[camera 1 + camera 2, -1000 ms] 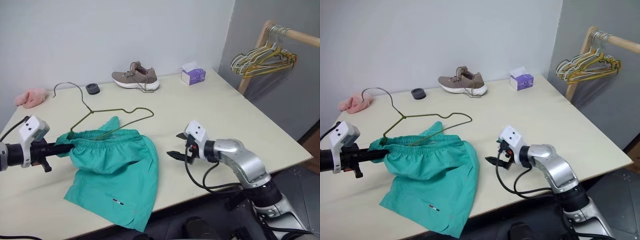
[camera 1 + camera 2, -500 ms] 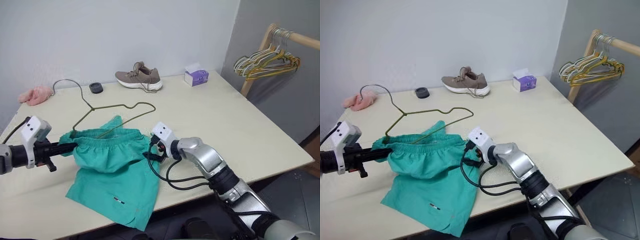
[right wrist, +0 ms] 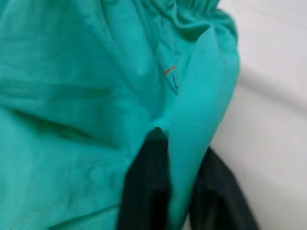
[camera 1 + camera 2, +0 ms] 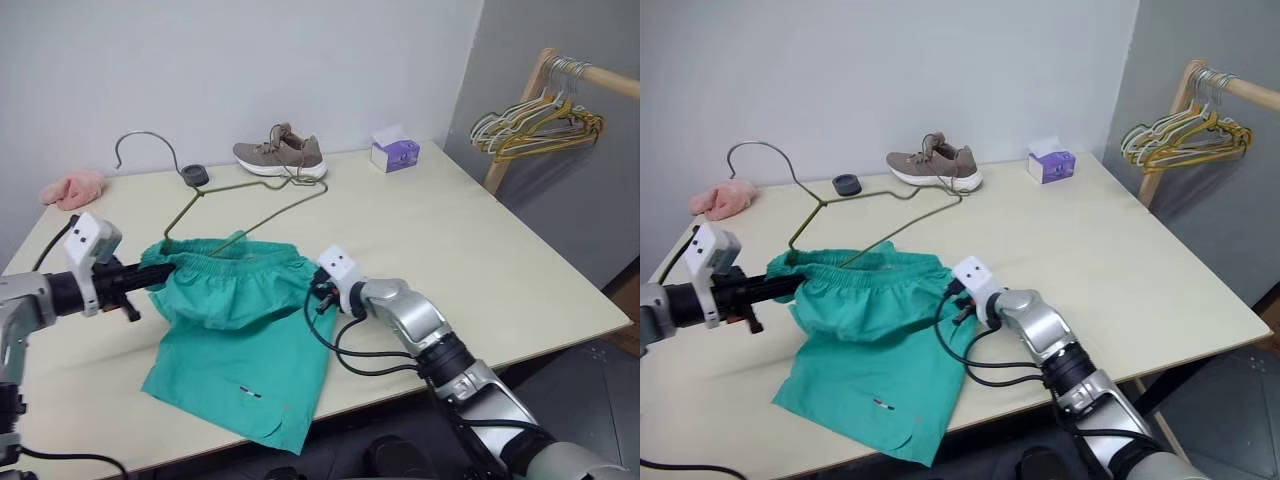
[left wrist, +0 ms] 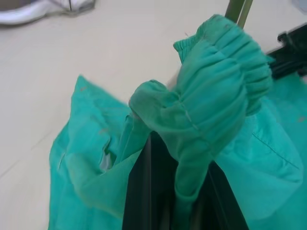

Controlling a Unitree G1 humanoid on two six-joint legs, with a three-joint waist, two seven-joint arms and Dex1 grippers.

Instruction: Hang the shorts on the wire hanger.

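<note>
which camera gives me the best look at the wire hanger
The left eye view: the whole wire hanger shows there, hook raised at the back, lower corner tucked into the shorts waistband. The right eye view shows it about as fully. The left wrist view catches a short stretch of wire; the right wrist view shows shorts fabric.

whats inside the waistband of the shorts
The wire hanger runs into the shorts at the waistband; its hook and one shoulder stick out behind. The part inside is covered by fabric.
</note>
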